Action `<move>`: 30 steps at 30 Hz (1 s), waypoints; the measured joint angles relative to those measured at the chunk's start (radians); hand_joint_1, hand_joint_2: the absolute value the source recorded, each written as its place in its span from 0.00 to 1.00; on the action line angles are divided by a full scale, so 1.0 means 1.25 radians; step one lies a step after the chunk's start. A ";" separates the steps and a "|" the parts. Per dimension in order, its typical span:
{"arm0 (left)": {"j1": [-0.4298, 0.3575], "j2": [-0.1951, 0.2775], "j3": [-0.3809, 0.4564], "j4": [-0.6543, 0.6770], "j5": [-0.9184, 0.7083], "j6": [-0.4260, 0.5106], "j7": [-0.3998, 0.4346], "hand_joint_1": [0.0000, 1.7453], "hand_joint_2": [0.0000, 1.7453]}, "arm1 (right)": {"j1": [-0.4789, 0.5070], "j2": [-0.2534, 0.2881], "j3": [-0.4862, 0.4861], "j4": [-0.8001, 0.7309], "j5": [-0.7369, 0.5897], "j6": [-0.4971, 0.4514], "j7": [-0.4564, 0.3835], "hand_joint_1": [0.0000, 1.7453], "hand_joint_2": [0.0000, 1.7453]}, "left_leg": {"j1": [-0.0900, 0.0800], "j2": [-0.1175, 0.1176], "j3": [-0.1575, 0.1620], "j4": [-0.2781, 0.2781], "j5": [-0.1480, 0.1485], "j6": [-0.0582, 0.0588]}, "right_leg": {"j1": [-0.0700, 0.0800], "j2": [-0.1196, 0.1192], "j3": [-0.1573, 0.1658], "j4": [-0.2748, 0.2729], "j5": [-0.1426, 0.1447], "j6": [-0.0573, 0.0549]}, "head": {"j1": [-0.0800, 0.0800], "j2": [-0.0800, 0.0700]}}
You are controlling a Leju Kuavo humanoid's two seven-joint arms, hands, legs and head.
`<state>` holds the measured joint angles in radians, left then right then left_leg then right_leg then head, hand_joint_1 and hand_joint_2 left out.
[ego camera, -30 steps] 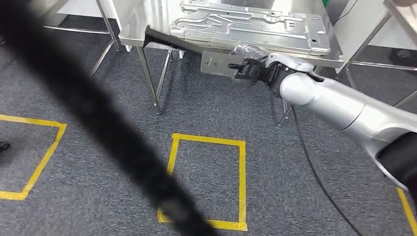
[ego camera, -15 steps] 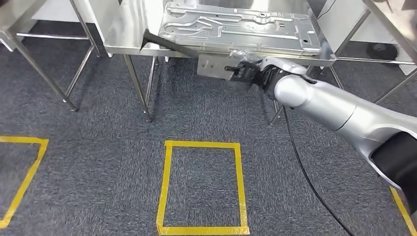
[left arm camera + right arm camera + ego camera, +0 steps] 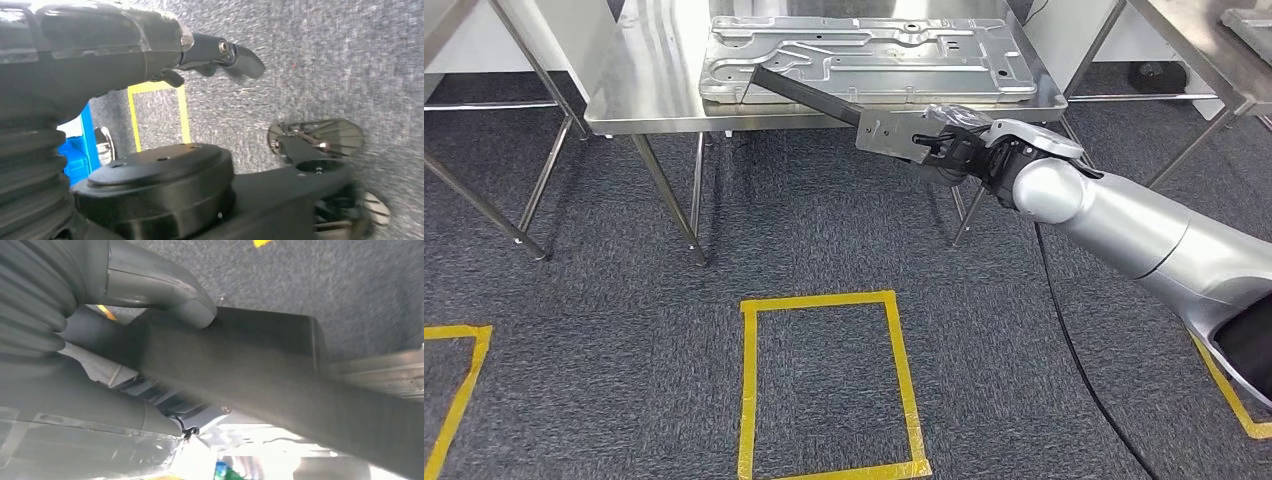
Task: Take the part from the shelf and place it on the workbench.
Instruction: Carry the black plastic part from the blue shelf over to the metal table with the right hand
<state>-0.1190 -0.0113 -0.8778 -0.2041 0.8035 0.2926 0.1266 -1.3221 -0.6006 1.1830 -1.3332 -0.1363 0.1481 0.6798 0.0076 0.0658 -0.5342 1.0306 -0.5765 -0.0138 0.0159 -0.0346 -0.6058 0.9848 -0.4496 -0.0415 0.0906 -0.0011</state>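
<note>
The task is in its placing step: the right hand (image 3: 964, 150) grips the part (image 3: 844, 107), a long dark bar with a pale perforated plate at the held end, and carries it to the workbench (image 3: 634, 95). The far tip of the part lies over the near left corner of the stamped panel (image 3: 864, 55) already on the workbench; whether it touches the panel cannot be told. The held end hangs out past the front edge of the workbench, over the carpet. In the right wrist view the thumb (image 3: 165, 292) presses on the flat dark face of the part (image 3: 280, 385), so the grasp appears firm. The left hand (image 3: 220, 55) hangs low by the floor and holds nothing; whether its fingers are spread or curled cannot be told. The next move likely calls for pushing the part further in over the workbench, lowering it until it rests flat, then releasing the fingers; the main risk is that the part tips off the front edge if released with its heavier end unsupported. Compared with the earlier frames, the whole scene has shifted, so the camera has moved; the workbench now sits more to the left, and the part's tip reaches onto the panel rather than stopping at the edge.
</note>
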 joint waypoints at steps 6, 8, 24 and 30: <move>0.001 0.003 -0.002 0.000 0.001 0.000 0.002 0.00 1.00 | -0.005 0.001 0.008 0.002 0.008 0.008 0.000 1.00 1.00 | 0.003 -0.060 -0.085 0.132 -0.032 -0.006 | -0.007 0.022 0.008 -0.008 -0.003 0.006 | -0.016 0.000; 0.002 0.006 -0.004 0.000 0.003 0.000 0.006 0.00 1.00 | -0.002 0.003 0.018 0.003 0.020 0.017 0.000 1.00 1.00 | 0.006 -0.055 -0.116 0.145 0.012 -0.015 | -0.011 0.036 0.014 0.004 -0.020 0.013 | -0.024 0.000; 0.014 0.003 -0.021 0.000 -0.006 0.003 0.012 0.00 1.00 | -0.005 -0.023 0.010 -0.053 0.051 0.011 0.000 1.00 1.00 | 0.016 -0.051 0.108 -0.024 -0.059 0.021 | -0.016 0.029 -0.147 0.154 -0.055 0.051 | 0.007 0.000; 0.010 -0.008 -0.027 -0.001 -0.003 0.005 0.001 0.00 1.00 | -0.005 -0.034 0.002 -0.073 0.061 0.011 0.000 1.00 1.00 | 0.019 -0.053 0.188 -0.068 -0.063 -0.008 | 0.006 0.030 -0.109 0.008 0.098 0.012 | 0.014 0.000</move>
<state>-0.1063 -0.0218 -0.9110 -0.2056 0.7998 0.2995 0.1275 -1.3289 -0.6428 1.1855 -1.4250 -0.0606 0.1624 0.6798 0.0317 0.0001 -0.2986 0.9456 -0.6548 -0.0243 0.0240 0.0029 -0.7425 0.9944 -0.3267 -0.0261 0.1083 -0.0011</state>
